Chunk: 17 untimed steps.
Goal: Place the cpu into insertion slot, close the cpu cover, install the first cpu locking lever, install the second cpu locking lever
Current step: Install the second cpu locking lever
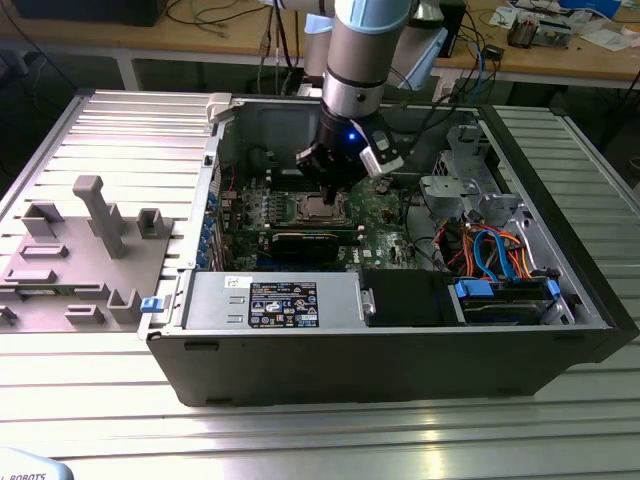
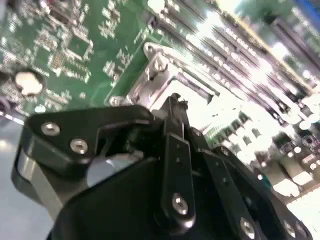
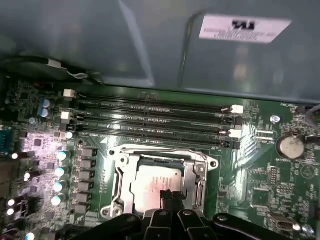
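First wrist view, pincer [image 3: 172,196] fingers together, tips on cpu [image 3: 150,181] seated under cpu cover [image 3: 200,172].

A lab: cluttered workbenches [image 1: 560,45], slotted aluminium table [image 1: 300,440]

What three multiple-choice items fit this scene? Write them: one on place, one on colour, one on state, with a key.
1. The cpu lies
A. in the insertion slot
B. on the grey stand outside the case
C. on the power supply

2. The circuit board is
A. red
B. green
C. white

3. The cpu cover is
A. standing upright
B. lying outside the case
C. lying flat around the cpu

Key: 1 A, its silver top sits inside the socket rim; 2 B, green around the socket; 3 C, the frame lies flat around the chip.
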{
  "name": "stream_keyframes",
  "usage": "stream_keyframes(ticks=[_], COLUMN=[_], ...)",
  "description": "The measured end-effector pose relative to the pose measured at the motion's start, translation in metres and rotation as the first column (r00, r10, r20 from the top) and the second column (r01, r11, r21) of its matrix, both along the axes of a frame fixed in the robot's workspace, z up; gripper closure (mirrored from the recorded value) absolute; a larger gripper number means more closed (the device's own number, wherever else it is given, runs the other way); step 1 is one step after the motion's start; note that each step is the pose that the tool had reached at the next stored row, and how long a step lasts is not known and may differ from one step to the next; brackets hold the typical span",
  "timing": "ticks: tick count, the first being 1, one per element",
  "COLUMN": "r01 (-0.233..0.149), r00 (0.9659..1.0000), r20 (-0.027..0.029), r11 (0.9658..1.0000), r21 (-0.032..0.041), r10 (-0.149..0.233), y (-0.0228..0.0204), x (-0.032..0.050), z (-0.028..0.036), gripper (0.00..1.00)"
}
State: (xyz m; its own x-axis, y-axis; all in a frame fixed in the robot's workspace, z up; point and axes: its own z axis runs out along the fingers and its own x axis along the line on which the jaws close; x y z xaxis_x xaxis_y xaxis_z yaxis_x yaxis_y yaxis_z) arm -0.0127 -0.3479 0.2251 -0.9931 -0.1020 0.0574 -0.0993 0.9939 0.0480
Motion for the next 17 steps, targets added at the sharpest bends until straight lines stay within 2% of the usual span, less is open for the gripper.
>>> stream_keyframes(ticks=[1,2,8,17], r01=[0.000,0.000,0.000,0.000], r00=[1.0000,1.0000,1.0000,1.0000], r20=[0.0001,0.0001,0.0000,0.0000], r11=[1.0000,1.0000,1.0000,0.9999], r21=[-0.0061,-0.0083,-0.0095,-0.0102], r10=[0.000,0.000,0.000,0.000], y=[0.0005,0.0006,0.0006,0.0007], x=[0.0000,0.0001,0.0000,0.0000], z=[0.0048,0.0076,0.0195,0.0200], gripper=[0.89,0.89,0.89,0.89])
